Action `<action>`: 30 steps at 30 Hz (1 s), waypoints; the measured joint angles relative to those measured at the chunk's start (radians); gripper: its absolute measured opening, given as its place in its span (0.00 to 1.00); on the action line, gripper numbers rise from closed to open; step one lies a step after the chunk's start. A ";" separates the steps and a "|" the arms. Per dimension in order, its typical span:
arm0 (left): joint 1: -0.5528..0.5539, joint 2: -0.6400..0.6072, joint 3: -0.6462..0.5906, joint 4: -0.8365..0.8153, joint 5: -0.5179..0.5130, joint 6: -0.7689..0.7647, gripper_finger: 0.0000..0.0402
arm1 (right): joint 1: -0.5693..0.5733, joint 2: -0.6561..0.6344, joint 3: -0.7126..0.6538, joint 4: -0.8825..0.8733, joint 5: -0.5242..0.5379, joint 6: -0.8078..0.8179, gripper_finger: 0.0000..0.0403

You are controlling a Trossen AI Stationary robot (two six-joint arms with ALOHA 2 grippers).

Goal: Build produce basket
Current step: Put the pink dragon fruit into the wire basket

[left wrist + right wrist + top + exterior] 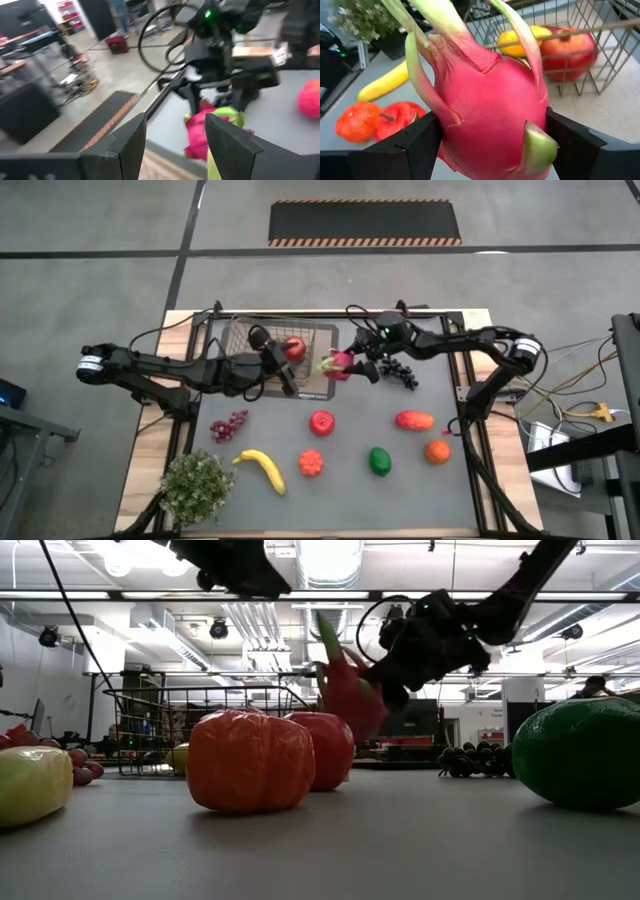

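Observation:
The wire-mesh basket (272, 345) stands at the table's far middle; a red apple (294, 348) and a yellow-orange fruit (520, 42) lie inside it. My right gripper (352, 365) is shut on the pink dragon fruit (340, 363) just right of the basket and above the table. The dragon fruit also shows in the low view (350, 695). My left gripper (175, 145) is open and empty at the basket's near right part (283, 362), pointing toward the dragon fruit. My right gripper pinches the dragon fruit's round pink body (455, 125) between its two fingers (415, 147), one on each side. The fingers come from the table's right. The fruit's green leafy tip (440, 20) points away from the gripper toward the basket. The fruit hangs clear of the table.
On the mat lie black grapes (398, 370), a mango (414, 420), an orange (437, 451), a green pepper (380, 461), a red apple (321, 422), an orange-red fruit (312, 463), a banana (262, 469) and purple grapes (228, 425). A potted plant (197, 485) stands near left.

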 joint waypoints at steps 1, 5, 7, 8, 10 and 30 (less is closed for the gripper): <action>0.000 0.000 0.000 0.007 0.028 0.000 0.46 | 0.005 -0.013 -0.011 -0.001 0.018 0.007 0.73; 0.000 0.000 0.000 0.042 0.135 -0.007 0.46 | 0.025 -0.079 -0.056 0.009 0.030 0.036 0.73; 0.000 0.005 0.000 0.089 0.180 -0.014 0.46 | 0.046 -0.114 -0.080 0.011 0.033 0.045 0.73; 0.000 0.006 0.000 0.102 0.197 -0.015 0.46 | 0.059 -0.131 -0.094 0.011 0.052 0.052 0.73; 0.000 0.016 0.000 0.143 0.228 -0.015 0.46 | 0.090 -0.162 -0.123 0.041 0.108 0.057 0.73; 0.001 0.089 0.000 0.241 0.399 -0.033 0.58 | 0.205 -0.197 -0.207 0.336 0.263 0.133 0.73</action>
